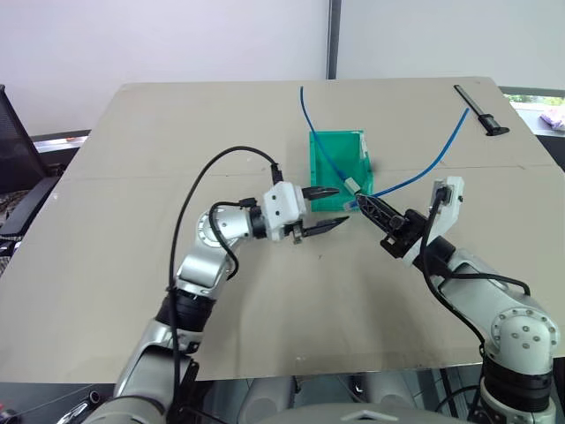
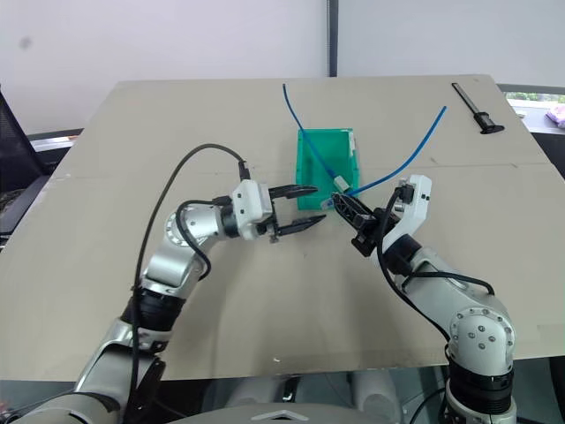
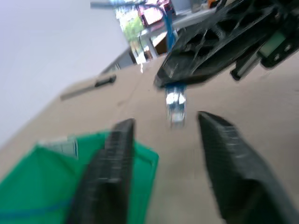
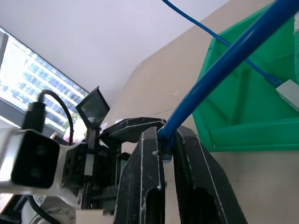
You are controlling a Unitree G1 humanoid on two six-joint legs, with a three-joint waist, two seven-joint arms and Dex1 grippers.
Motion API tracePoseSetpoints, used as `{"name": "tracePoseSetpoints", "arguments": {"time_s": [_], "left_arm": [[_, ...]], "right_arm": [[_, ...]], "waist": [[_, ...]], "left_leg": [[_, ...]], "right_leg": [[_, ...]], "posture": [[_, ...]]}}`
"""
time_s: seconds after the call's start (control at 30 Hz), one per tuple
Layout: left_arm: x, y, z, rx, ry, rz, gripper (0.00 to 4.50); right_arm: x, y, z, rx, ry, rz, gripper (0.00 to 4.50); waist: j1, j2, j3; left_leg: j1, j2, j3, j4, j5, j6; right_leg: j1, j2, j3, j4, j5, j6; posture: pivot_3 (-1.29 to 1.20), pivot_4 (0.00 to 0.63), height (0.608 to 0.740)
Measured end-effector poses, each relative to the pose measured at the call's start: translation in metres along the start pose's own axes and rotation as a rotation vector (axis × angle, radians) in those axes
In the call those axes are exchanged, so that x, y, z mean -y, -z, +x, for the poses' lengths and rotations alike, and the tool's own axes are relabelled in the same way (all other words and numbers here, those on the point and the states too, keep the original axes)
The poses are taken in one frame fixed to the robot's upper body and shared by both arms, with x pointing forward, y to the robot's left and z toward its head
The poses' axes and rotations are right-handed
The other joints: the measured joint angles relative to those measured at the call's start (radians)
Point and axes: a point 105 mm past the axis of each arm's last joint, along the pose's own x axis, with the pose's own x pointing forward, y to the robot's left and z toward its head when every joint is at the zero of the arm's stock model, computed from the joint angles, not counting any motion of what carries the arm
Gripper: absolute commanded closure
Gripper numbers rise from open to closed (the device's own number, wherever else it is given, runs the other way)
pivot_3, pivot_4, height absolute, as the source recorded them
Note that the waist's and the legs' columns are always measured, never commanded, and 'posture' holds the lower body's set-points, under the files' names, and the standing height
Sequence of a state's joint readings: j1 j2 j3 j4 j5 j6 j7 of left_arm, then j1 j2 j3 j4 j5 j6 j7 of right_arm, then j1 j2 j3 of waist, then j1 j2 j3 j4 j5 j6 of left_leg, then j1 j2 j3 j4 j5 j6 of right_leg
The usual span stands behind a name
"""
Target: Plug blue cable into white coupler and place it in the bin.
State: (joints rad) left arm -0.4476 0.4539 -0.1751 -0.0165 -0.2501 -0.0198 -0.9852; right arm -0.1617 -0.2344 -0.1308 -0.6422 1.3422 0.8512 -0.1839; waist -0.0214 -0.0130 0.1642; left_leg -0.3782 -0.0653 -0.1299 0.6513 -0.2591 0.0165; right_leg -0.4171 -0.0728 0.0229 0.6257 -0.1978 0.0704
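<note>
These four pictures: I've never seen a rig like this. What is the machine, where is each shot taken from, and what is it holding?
It is a two-armed humanoid robot at a tan table. The two wide shots come from cameras on its head; the two close ones come from a camera on each wrist. The right gripper is shut on the blue cable, just behind its plug. The left gripper is open, facing that plug. Between them stands the green bin, with a second blue cable trailing into it. A black tool lies at the table's far right corner.

Green bin (image 1: 337, 168) centre frame, white label; blue cable (image 1: 422, 163) upper right; tan table (image 1: 132, 177); black tool (image 1: 481, 109) top right.
</note>
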Motion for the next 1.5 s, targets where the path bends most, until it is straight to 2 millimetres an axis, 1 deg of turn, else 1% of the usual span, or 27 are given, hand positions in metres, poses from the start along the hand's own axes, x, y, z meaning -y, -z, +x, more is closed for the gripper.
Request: {"name": "tracePoseSetpoints", "arguments": {"time_s": [0.03, 0.13, 0.17, 0.2, 0.3, 0.37, 0.43, 0.5, 0.63, 0.77, 0.9, 1.03, 1.13, 1.17, 1.23, 1.3, 1.37, 1.4, 1.5], "left_arm": [[-0.001, 0.003, -0.005, -0.017, -0.017, -0.028, 1.13], [-0.009, 0.018, -0.035, -0.125, -0.093, -0.154, 1.13], [-0.012, 0.022, -0.042, -0.146, -0.117, -0.174, 1.13], [-0.016, 0.024, -0.054, -0.153, -0.149, -0.201, 1.13], [-0.025, 0.037, -0.092, -0.242, -0.161, -0.285, 1.13], [-0.038, 0.048, -0.13, -0.312, -0.221, -0.356, 1.13], [-0.044, 0.05, -0.144, -0.329, -0.21, -0.376, 1.13], [-0.052, 0.052, -0.153, -0.347, -0.205, -0.377, 1.13], [-0.064, 0.056, -0.16, -0.393, -0.158, -0.339, 1.13], [-0.065, 0.07, -0.161, -0.451, -0.096, -0.319, 1.13], [-0.067, 0.077, -0.152, -0.468, -0.043, -0.289, 1.13], [-0.064, 0.086, -0.141, -0.482, 0.013, -0.267, 1.13], [-0.058, 0.093, -0.137, -0.497, 0.054, -0.263, 1.13], [-0.057, 0.095, -0.136, -0.5, 0.063, -0.261, 1.34], [-0.057, 0.097, -0.133, -0.495, 0.068, -0.258, 1.94], [-0.055, 0.1, -0.132, -0.504, 0.078, -0.26, 2.89], [-0.054, 0.1, -0.132, -0.504, 0.093, -0.25, 3.99], [-0.054, 0.099, -0.132, -0.504, 0.095, -0.248, 4.16], [-0.053, 0.1, -0.131, -0.497, 0.102, -0.244, 4.15]], "right_arm": [[0.001, -0.001, 0.0, 0.0, 0.004, 0.0, 4.5], [0.012, 0.001, -0.002, -0.018, 0.028, 0.006, 4.5], [0.014, 0.001, -0.003, -0.02, 0.031, 0.008, 4.5], [0.017, 0.002, -0.004, -0.026, 0.035, 0.01, 4.5], [0.024, 0.003, -0.005, -0.034, 0.039, 0.015, 4.5], [0.03, 0.002, -0.007, -0.031, 0.053, 0.019, 4.5], [0.03, 0.002, -0.005, -0.029, 0.048, 0.021, 4.5], [0.029, 0.003, -0.004, -0.027, 0.037, 0.02, 4.5], [0.029, 0.004, -0.003, -0.026, 0.035, 0.016, 4.5], [0.03, 0.004, -0.004, -0.02, 0.043, 0.013, 4.5], [0.032, 0.006, -0.007, -0.012, 0.057, 0.018, 4.5], [0.031, 0.005, -0.01, 0.001, 0.064, 0.016, 4.5], [0.03, 0.004, -0.011, 0.01, 0.065, 0.007, 4.5], [0.03, 0.003, -0.011, 0.013, 0.067, 0.004, 4.5], [0.03, 0.003, -0.011, 0.018, 0.075, 0.001, 4.5], [0.031, 0.003, -0.012, 0.023, 0.082, 0.0, 4.5], [0.032, 0.004, -0.013, 0.022, 0.088, 0.0, 4.5], [0.032, 0.004, -0.012, 0.021, 0.088, -0.001, 4.5], [0.032, 0.005, -0.013, 0.019, 0.089, -0.005, 4.5]], "waist": [[0.0, 0.0, 0.0], [0.0, 0.0, 0.0], [0.0, 0.0, 0.0], [0.001, 0.001, 0.0], [-0.001, 0.001, 0.0], [-0.006, 0.001, 0.001], [0.0, 0.001, 0.001], [0.006, 0.001, 0.001], [0.008, 0.001, 0.001], [0.006, 0.001, 0.001], [0.007, 0.0, 0.0], [0.006, 0.0, 0.0], [0.003, 0.0, 0.0], [0.003, 0.0, 0.0], [0.003, 0.0, 0.0], [0.003, 0.0, 0.0], [0.003, 0.0, 0.0], [0.003, 0.0, 0.0], [0.003, 0.0, 0.0]], "left_leg": [[0.0, 0.0, 0.0, 0.0, 0.0, 0.0], [0.0, 0.0, 0.0, 0.0, 0.0, 0.0], [0.0, 0.0, 0.0, 0.0, 0.0, 0.0], [0.0, 0.0, 0.0, 0.0, 0.0, 0.0], [0.001, 0.0, 0.001, -0.001, 0.0, 0.0], [0.001, 0.0, 0.003, -0.001, 0.0, 0.0], [0.0, 0.0, 0.005, -0.001, 0.0, 0.0], [0.0, 0.0, 0.005, -0.001, 0.0, 0.0], [0.0, 0.0, 0.006, -0.001, 0.0, 0.0], [-0.001, 0.0, 0.006, -0.001, 0.0, 0.0], [-0.001, 0.0, 0.006, -0.001, 0.0, 0.0], [-0.001, 0.0, 0.006, -0.001, 0.0, 0.0], [-0.001, 0.0, 0.006, -0.001, 0.0, 0.0], [-0.001, 0.0, 0.006, -0.001, 0.0, 0.0], [-0.001, 0.0, 0.006, 0.0, 0.0, 0.0], [-0.001, 0.0, 0.006, 0.0, 0.0, 0.0], [-0.001, 0.0, 0.006, 0.0, 0.0, 0.0], [-0.001, 0.0, 0.006, 0.0, 0.0, 0.0], [-0.001, 0.0, 0.006, 0.0, 0.0, 0.0]], "right_leg": [[0.0, 0.0, 0.0, 0.0, 0.0, 0.0], [0.0, 0.0, 0.0, 0.0, 0.0, 0.0], [0.0, 0.0, 0.0, 0.0, 0.0, 0.0], [0.0, 0.0, 0.0, 0.0, 0.0, 0.0], [0.0, 0.001, 0.0, 0.0, 0.0, 0.0], [0.0, 0.002, 0.0, 0.0, 0.0, 0.0], [0.0, 0.001, -0.001, 0.0, 0.0, 0.0], [0.0, 0.001, -0.001, -0.001, 0.0, 0.0], [0.0, 0.0, 0.0, -0.001, 0.0, 0.0], [-0.001, 0.0, 0.0, -0.001, 0.0, 0.0], [-0.002, 0.0, 0.0, 0.0, 0.0, 0.0], [-0.002, 0.0, 0.0, 0.0, 0.0, 0.0], [-0.002, 0.0, 0.0, 0.0, 0.0, 0.0], [-0.002, 0.0, 0.0, 0.0, 0.0, 0.0], [-0.002, 0.001, 0.0, 0.0, 0.0, 0.0], [-0.002, 0.001, 0.0, 0.0, 0.0, 0.0], [-0.002, 0.0, 0.0, 0.0, 0.0, 0.0], [-0.002, 0.0, 0.0, 0.0, 0.0, 0.0], [-0.002, 0.0, 0.0, 0.0, 0.0, 0.0]], "posture": [[0.0, 0.15, 0.74], [0.0, 0.15, 0.74], [0.0, 0.15, 0.74], [0.0, 0.15, 0.74], [0.0, 0.15, 0.74], [0.0, 0.15, 0.74], [0.0, 0.15, 0.74], [0.0, 0.15, 0.74], [0.0, 0.15, 0.74], [0.0, 0.15, 0.74], [0.0, 0.15, 0.74], [0.0, 0.15, 0.74], [0.0, 0.15, 0.74], [0.0, 0.15, 0.74], [0.0, 0.15, 0.74], [0.0, 0.15, 0.74], [0.0, 0.15, 0.74], [0.0, 0.15, 0.74], [0.0, 0.15, 0.74]]}}
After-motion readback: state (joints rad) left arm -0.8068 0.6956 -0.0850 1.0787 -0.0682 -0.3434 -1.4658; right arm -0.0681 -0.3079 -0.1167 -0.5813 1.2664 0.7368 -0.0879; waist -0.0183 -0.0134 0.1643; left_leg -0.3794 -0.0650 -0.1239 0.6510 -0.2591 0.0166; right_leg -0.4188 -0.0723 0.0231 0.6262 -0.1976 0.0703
